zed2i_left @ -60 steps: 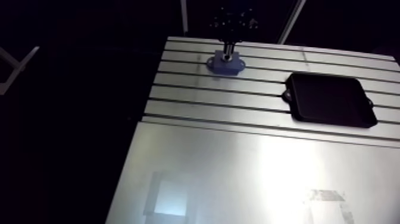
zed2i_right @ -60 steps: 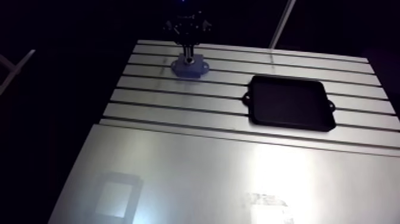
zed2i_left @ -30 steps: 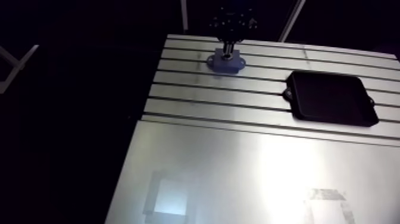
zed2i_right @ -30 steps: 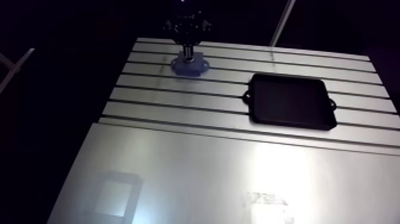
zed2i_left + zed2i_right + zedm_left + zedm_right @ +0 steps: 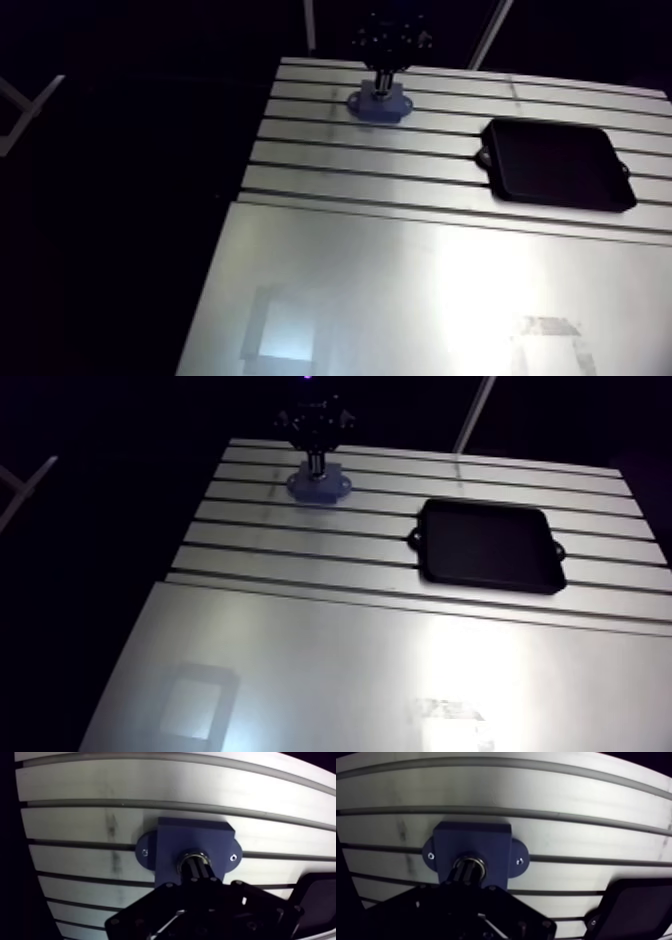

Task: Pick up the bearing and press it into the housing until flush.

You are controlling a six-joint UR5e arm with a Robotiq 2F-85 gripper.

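The gripper [image 5: 196, 864] is pinched shut, its tips down on the silver bearing [image 5: 193, 854] inside the blue housing [image 5: 192, 834] on the slotted table [image 5: 90, 787], well apart from a black tray [image 5: 555, 165].

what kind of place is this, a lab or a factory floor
Probably a robotics lab or test bench: a slotted aluminium table, a blue housing standing on it with the gripper right over its bore, and a black tray nearby.
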